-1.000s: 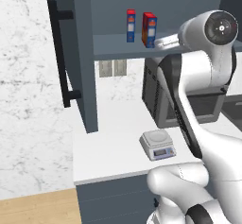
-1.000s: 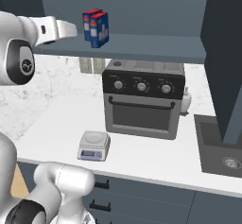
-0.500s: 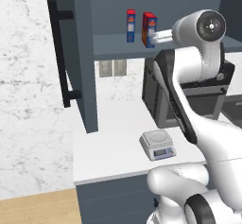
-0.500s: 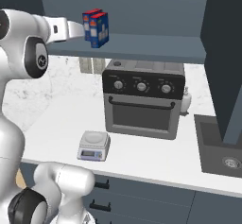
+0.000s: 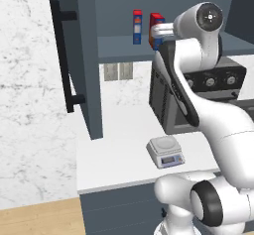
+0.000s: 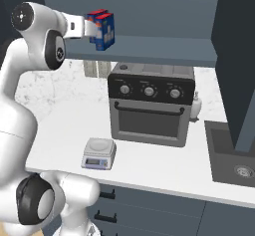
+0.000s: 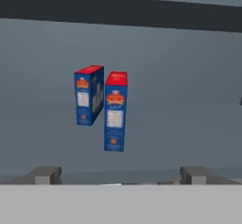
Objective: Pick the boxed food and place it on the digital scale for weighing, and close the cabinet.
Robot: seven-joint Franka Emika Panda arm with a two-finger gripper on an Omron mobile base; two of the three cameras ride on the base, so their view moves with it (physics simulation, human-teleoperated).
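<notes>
The boxed food (image 7: 115, 110) looks like printed cardboard with a smooth, slightly glossy face. The cabinet (image 5: 84, 55) is flat matt slate-blue, its bar handle (image 5: 63, 63) matt black. The digital scale (image 5: 165, 151) seems light-grey plastic. The counter (image 6: 164, 168) is smooth white; the wall (image 5: 30, 105) is veined marble.

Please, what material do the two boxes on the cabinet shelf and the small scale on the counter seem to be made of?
The boxed food and the slim box beside it look like printed cardboard: flat faces, sharp folded edges, matte colour panels. The digital scale looks like light-grey moulded plastic with rounded corners; its flat platform could be plastic or brushed metal, which the render leaves open.
</notes>
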